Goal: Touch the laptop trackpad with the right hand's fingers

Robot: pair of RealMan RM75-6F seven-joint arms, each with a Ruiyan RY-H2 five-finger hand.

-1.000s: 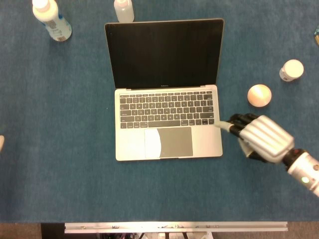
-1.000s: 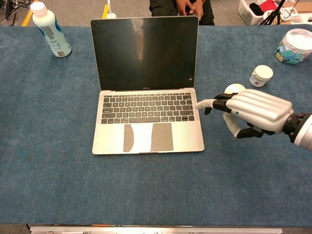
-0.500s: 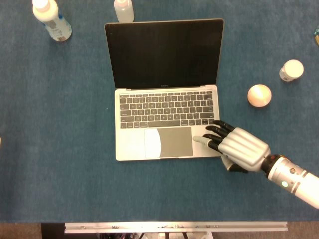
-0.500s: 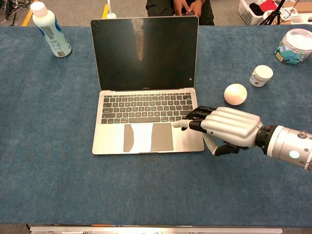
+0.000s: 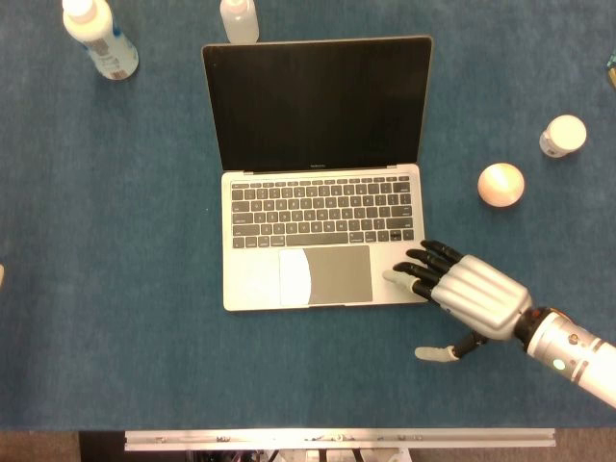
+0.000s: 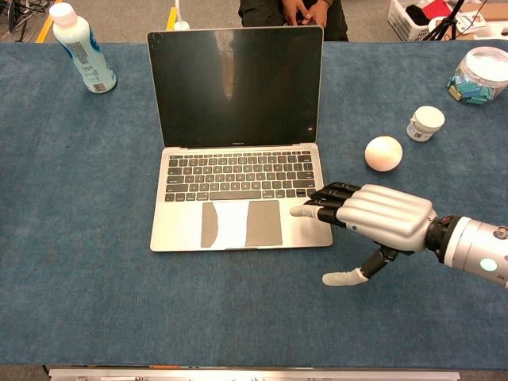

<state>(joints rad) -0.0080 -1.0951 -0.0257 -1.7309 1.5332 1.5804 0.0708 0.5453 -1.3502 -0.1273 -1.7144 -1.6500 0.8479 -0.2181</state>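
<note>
An open silver laptop (image 5: 325, 231) (image 6: 238, 198) with a dark screen sits in the middle of the blue table. Its grey trackpad (image 5: 325, 274) (image 6: 240, 224) lies below the keyboard, with a pale glare on its left part. My right hand (image 5: 467, 294) (image 6: 381, 218) reaches in from the right, holding nothing, fingers stretched toward the laptop and thumb spread out over the cloth. Its fingertips (image 5: 395, 277) (image 6: 298, 212) lie over the right palm rest, just right of the trackpad's edge. Whether they press on the surface I cannot tell. Of my left hand, only a pale fingertip shows, at the left edge of the head view.
A pale ball (image 5: 500, 184) (image 6: 383, 153) and a small white jar (image 5: 563, 135) (image 6: 426, 122) stand right of the laptop. A white bottle (image 5: 99, 37) (image 6: 82, 48) is at the far left, another bottle (image 5: 239, 19) behind the screen, and a lidded tub (image 6: 482, 73) at the far right.
My right hand moved from beside the keyboard's right edge down and left onto the right palm rest. In the last half second its thumb swung out away from the fingers.
</note>
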